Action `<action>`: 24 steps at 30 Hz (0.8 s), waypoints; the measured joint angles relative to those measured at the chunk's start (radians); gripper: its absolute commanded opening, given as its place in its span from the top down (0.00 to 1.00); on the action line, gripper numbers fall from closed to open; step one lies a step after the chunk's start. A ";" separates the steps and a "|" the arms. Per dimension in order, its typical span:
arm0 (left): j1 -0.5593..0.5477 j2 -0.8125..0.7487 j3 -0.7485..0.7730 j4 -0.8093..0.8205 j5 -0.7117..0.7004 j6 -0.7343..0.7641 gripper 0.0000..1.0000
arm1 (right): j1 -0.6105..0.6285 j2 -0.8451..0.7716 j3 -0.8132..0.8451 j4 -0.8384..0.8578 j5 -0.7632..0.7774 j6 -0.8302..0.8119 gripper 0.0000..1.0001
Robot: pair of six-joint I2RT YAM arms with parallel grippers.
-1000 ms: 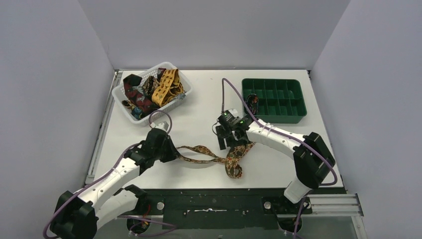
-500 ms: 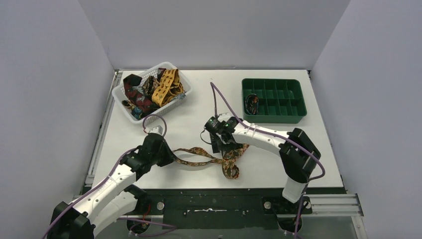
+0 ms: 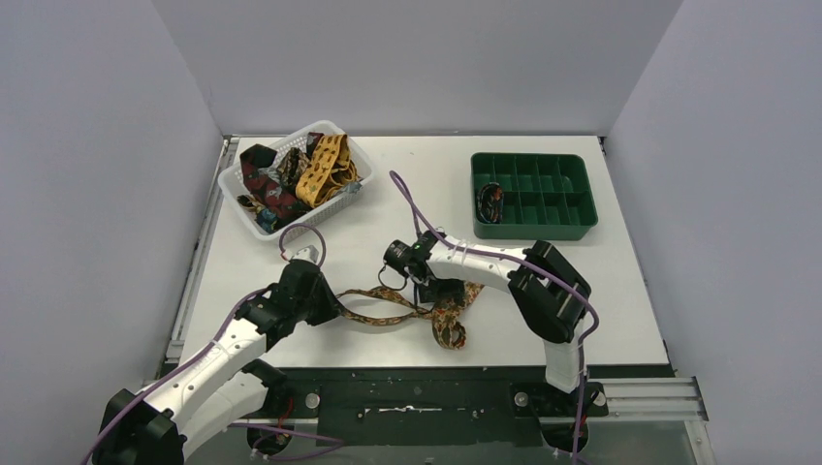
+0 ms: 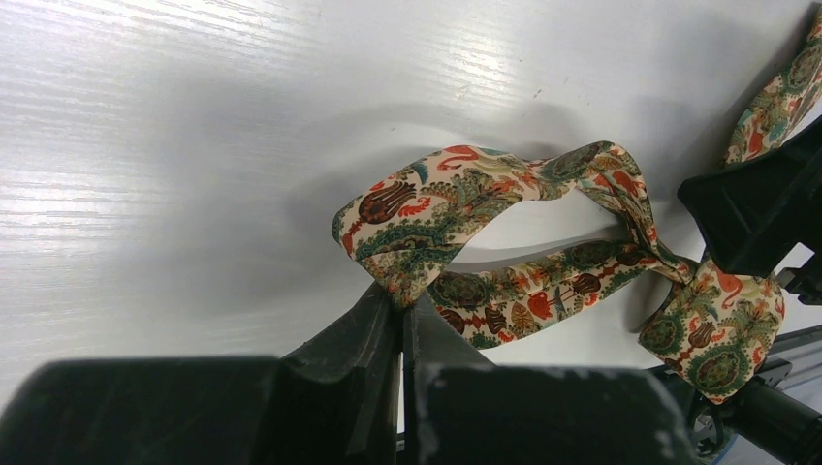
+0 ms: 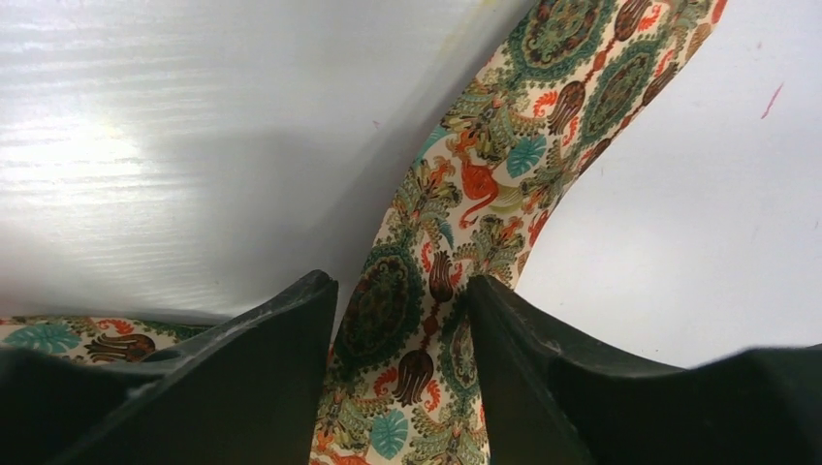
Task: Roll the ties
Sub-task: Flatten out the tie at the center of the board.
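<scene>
Since a second ago the right arm has turned and come lower, and the right gripper (image 3: pixel 425 283) (image 5: pixel 397 291) now stands over the middle of the paisley tie (image 3: pixel 393 308) (image 4: pixel 456 194) (image 5: pixel 485 184), jaws apart with the flat band lying between them. This cream tie, printed in green, teal and orange-red, lies twisted and looped across the near centre of the table (image 3: pixel 388 184). The left gripper (image 3: pixel 330 302) (image 4: pixel 399 300) pinches its left end, jaws together on the fabric. More ties (image 3: pixel 291 174) fill the white basket (image 3: pixel 233 179) far left; a small coil (image 3: pixel 490 201) sits in the green tray (image 3: pixel 582 228) far right.
</scene>
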 measured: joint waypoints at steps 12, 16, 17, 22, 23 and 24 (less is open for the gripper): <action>0.000 0.000 0.000 0.000 0.000 0.000 1.00 | -0.057 -0.130 -0.084 0.074 -0.028 -0.024 1.00; 0.000 -0.001 0.000 0.000 0.000 0.000 1.00 | -0.095 -0.210 -0.122 0.139 -0.035 -0.059 1.00; 0.000 0.000 0.002 0.000 0.000 0.000 1.00 | -0.108 -0.250 -0.145 0.170 -0.037 -0.068 1.00; 0.006 0.011 0.036 -0.008 0.012 0.002 1.00 | -0.230 -0.607 -0.375 0.378 -0.048 -0.124 0.96; 0.010 0.014 0.043 -0.010 0.012 0.002 1.00 | -0.266 -0.703 -0.442 0.435 -0.064 -0.138 0.91; 0.015 0.017 0.047 -0.010 0.013 0.001 1.00 | -0.305 -0.799 -0.512 0.488 -0.082 -0.146 0.73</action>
